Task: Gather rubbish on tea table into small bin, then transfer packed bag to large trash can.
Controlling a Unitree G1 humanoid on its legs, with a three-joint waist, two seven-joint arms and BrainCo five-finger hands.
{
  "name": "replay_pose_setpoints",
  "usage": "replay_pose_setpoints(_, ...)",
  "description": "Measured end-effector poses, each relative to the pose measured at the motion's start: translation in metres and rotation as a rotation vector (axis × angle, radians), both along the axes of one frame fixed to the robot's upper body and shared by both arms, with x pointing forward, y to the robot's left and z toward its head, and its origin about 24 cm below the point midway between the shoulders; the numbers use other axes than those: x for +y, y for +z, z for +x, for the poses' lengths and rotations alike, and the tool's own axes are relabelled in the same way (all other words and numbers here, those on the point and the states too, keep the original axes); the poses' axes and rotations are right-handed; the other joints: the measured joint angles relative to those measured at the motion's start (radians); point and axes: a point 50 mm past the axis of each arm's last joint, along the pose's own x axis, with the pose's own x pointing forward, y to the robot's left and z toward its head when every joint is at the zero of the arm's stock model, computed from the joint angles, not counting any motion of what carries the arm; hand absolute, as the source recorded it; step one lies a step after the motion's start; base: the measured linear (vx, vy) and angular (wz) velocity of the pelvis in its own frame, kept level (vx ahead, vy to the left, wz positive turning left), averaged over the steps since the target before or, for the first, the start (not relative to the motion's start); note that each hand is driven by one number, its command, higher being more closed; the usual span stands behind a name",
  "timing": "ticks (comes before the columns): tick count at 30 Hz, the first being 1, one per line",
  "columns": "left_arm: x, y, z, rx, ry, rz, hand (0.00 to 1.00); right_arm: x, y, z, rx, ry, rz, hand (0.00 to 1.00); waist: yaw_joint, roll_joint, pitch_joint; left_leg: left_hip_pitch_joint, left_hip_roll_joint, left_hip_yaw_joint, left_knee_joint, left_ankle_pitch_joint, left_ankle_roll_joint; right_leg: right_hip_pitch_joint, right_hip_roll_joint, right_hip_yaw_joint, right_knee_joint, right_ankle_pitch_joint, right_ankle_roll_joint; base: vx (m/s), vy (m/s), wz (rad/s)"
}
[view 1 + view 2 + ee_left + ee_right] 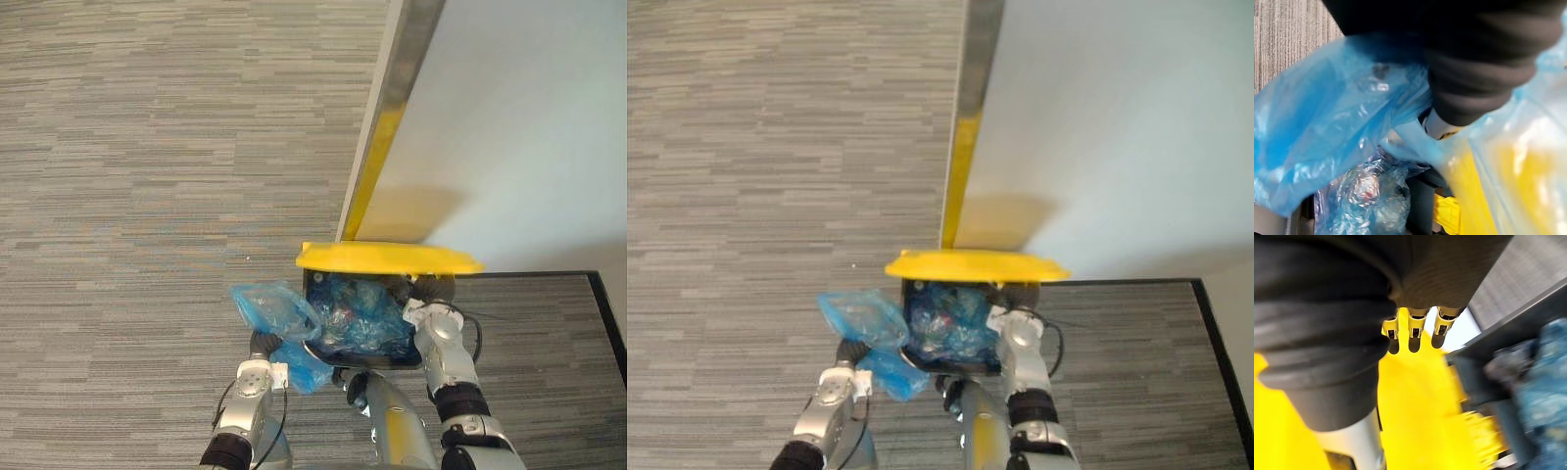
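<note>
At the large trash can (392, 363), right hand (428, 292) is propping the yellow lid (392, 258) with straight fingers (1414, 340). Blue bag (276, 307) is hanging at left hand (262, 345), just left of the opening, with its grip hidden.

1. The floor (147, 147) is grey carpet, with fine stripes in lighter and darker bands running across the head views
2. A dark trash can (397, 362) stands directly on the carpet at the foot of a pale wall (519, 127), its yellow lid (387, 258) raised above the opening
3. The wall's corner, edged with a metal strip (404, 59), meets the carpet just behind the can
4. A thin black strip (529, 275) runs along the carpet at the wall's foot and turns toward the near side at the right
</note>
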Motion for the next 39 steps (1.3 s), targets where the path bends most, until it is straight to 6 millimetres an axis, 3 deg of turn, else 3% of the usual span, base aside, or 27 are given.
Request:
replay_pose_setpoints(2, -0.003, 0.006, 0.002, -0.027, -0.017, -0.009, 1.0, 0.003, 0.023, 0.013, -0.069, 0.018, -0.011, 0.0, 0.003, -0.008, -0.004, -0.001, 0.001, -0.014, -0.004, 0.004, -0.006, 0.002, 0.013, 0.011, -0.015, 0.007, 0.002, -0.09, -0.047, -0.01)
replay_pose_setpoints(11, -0.035, 0.053, 0.021, -0.238, -0.124, -0.095, 1.0, 0.007, 0.04, 0.032, -0.07, 0.028, 0.006, 0.0, 0.005, -0.021, 0.003, -0.042, 0.014, -0.035, 0.017, 0.008, -0.011, 0.002, 0.034, -0.006, -0.07, 0.024, 0.001, -0.08, -0.063, 0.0)
replay_pose_setpoints(12, -0.043, 0.066, 0.026, -0.295, -0.153, -0.12, 1.0, 0.007, 0.046, 0.036, -0.075, 0.023, 0.012, 0.0, 0.011, -0.02, 0.017, -0.048, 0.044, -0.041, 0.008, 0.012, -0.025, -0.019, 0.045, 0.022, -0.014, 0.027, -0.021, -0.07, -0.086, 0.53)
replay_pose_setpoints(13, -0.048, 0.076, 0.028, -0.337, -0.173, -0.136, 1.0, 0.006, 0.046, 0.037, -0.066, 0.01, 0.014, 0.0, -0.01, -0.055, 0.033, -0.045, 0.02, -0.056, 0.02, 0.022, -0.071, -0.035, 0.043, 0.13, 0.061, 0.01, -0.096, -0.03, -0.109, 0.53)
replay_pose_setpoints(14, -0.053, 0.083, 0.028, -0.367, -0.182, -0.16, 1.0, 0.002, 0.049, 0.04, -0.071, 0.003, 0.01, 0.0, 0.001, -0.059, 0.035, -0.082, 0.012, -0.068, 0.112, 0.011, -0.094, -0.035, 0.046, 0.11, 0.042, 0.012, -0.101, -0.03, -0.036, 0.46)
replay_pose_setpoints(15, -0.061, 0.094, 0.029, -0.408, -0.212, -0.179, 1.0, -0.001, 0.059, 0.044, -0.092, -0.009, 0.017, 0.0, 0.003, -0.059, 0.035, -0.151, -0.04, -0.059, 0.259, -0.015, -0.081, -0.028, 0.047, 0.096, -0.023, 0.051, -0.072, -0.05, -0.032, -0.01)
replay_pose_setpoints(17, -0.071, 0.107, 0.029, -0.463, -0.252, -0.199, 1.0, -0.004, 0.061, 0.046, -0.095, -0.022, 0.037, 0.0, -0.001, -0.059, 0.037, -0.155, -0.091, -0.005, 0.276, -0.061, -0.023, -0.019, 0.05, 0.09, -0.075, 0.094, -0.071, -0.12, 0.019, 0.06)
replay_pose_setpoints(18, -0.073, 0.111, 0.029, -0.479, -0.262, -0.204, 1.0, -0.005, 0.061, 0.046, -0.093, -0.026, 0.04, 0.0, -0.004, -0.06, 0.039, -0.154, -0.092, 0.001, 0.261, -0.078, -0.013, -0.019, 0.051, 0.088, -0.079, 0.1, -0.07, -0.13, 0.043, 0.13)
replay_pose_setpoints(19, -0.077, 0.119, 0.029, -0.513, -0.278, -0.214, 1.0, -0.006, 0.063, 0.047, -0.098, -0.037, 0.047, 0.0, -0.002, -0.073, 0.047, -0.156, -0.091, 0.011, 0.251, -0.082, -0.032, -0.015, 0.048, 0.09, -0.093, 0.116, -0.065, -0.13, 0.035, 0.04)
replay_pose_setpoints(22, -0.084, 0.127, 0.026, -0.542, -0.308, -0.229, 1.0, -0.007, 0.067, 0.049, -0.105, -0.043, 0.076, 0.0, 0.003, -0.07, 0.051, -0.162, -0.091, 0.006, 0.257, -0.082, -0.031, 0.001, 0.054, 0.093, -0.141, 0.149, -0.047, -0.1, 0.006, 0.02)
replay_pose_setpoints(27, -0.103, 0.142, 0.028, -0.598, -0.393, -0.237, 1.0, -0.008, 0.083, 0.057, -0.141, -0.053, 0.098, 0.0, 0.0, -0.069, 0.06, -0.18, -0.076, -0.021, 0.255, -0.083, -0.032, -0.002, 0.08, 0.082, -0.156, 0.158, -0.062, -0.02, -0.057, 0.02)
replay_pose_setpoints(32, -0.126, 0.171, 0.034, -0.694, -0.474, -0.26, 1.0, -0.009, 0.098, 0.063, -0.178, -0.062, 0.121, 0.0, -0.011, -0.064, 0.069, -0.193, -0.063, -0.021, 0.249, -0.083, -0.032, -0.019, 0.098, 0.07, -0.156, 0.151, -0.072, 0.01, -0.06, -0.02)
replay_pose_setpoints(35, -0.128, 0.173, 0.037, -0.703, -0.462, -0.243, 1.0, -0.008, 0.101, 0.065, -0.181, -0.059, 0.121, 0.0, -0.018, -0.064, 0.069, -0.193, -0.061, -0.021, 0.248, -0.083, -0.032, -0.019, 0.1, 0.069, -0.156, 0.151, -0.072, 0.0, -0.023, -0.01)
replay_pose_setpoints(39, -0.126, 0.157, 0.053, -0.637, -0.427, -0.147, 1.0, -0.004, 0.114, 0.07, -0.207, -0.047, 0.126, 0.0, -0.022, -0.068, 0.071, -0.213, -0.059, -0.022, 0.25, -0.082, -0.032, -0.025, 0.101, 0.061, -0.185, 0.152, -0.066, -0.04, -0.042, -0.03)
